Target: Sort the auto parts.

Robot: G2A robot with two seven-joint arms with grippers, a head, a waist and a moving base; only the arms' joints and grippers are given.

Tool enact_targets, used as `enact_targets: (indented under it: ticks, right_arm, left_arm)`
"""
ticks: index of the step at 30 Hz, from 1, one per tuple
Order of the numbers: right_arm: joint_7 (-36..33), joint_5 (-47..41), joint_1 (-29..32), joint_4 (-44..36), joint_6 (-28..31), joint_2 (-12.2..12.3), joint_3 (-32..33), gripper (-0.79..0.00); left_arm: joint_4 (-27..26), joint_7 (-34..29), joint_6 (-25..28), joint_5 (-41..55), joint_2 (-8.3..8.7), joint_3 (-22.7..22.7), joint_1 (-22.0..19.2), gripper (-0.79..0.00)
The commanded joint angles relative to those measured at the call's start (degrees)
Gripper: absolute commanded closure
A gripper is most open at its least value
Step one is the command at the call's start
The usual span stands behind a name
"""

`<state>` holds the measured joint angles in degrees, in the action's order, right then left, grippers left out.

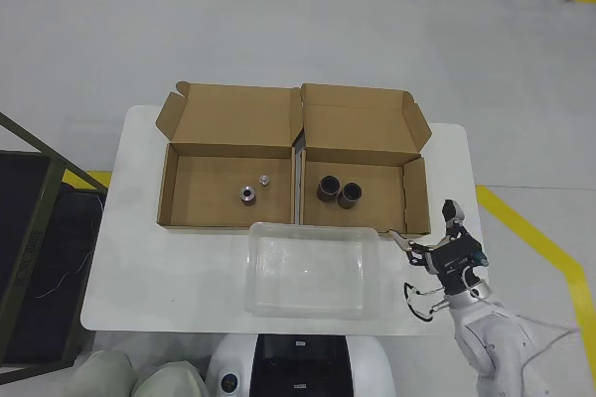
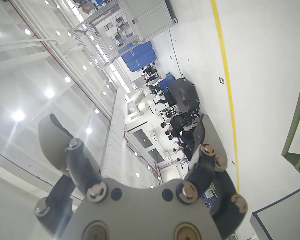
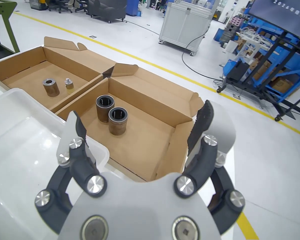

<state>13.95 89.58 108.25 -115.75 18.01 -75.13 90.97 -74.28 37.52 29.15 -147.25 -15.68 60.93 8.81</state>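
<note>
Two open cardboard boxes stand side by side on the white table (image 1: 139, 258). The left box (image 1: 165, 194) holds a metal bushing (image 1: 247, 195) (image 3: 50, 87) and a small silver part (image 1: 263, 180) (image 3: 69, 85). In the right box (image 1: 413, 194) two dark cylindrical bearings (image 1: 329, 188) (image 1: 351, 195) (image 3: 105, 107) (image 3: 118, 121) stand upright, touching. My right gripper (image 1: 422, 223) (image 3: 140, 112) is open with nothing in it, near the right box's front right corner. My left gripper (image 2: 126, 119) is open too, holds nothing and points away from the table towards the hall.
A clear plastic bin (image 1: 253, 268) (image 3: 15, 126) sits in front of the boxes with nothing visible inside. A dark green cart frame (image 1: 20, 258) stands left of the table. Yellow floor lines (image 1: 546, 248) run to the right.
</note>
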Motion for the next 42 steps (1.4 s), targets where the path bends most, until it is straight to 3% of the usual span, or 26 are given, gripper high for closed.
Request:
enact_targets:
  ticks: [1,10,42]
  right_arm:
    - [1.03,-0.12,2.78,-1.89,-1.41,0.07,1.33,-0.785]
    - [2.18,-1.85,8.62,-5.79,-4.56,0.23,5.31,-0.785]
    - [1.47,-2.66,8.62,-5.76,-4.39,0.32,5.97,-0.785]
  left_arm:
    - [0.00,0.00,0.00,0.00,0.00,0.00,0.00,-0.785]
    - [0.00,0.00,0.00,0.00,0.00,0.00,0.00,-0.785]
    - [0.00,0.00,0.00,0.00,0.00,0.00,0.00,-0.785]
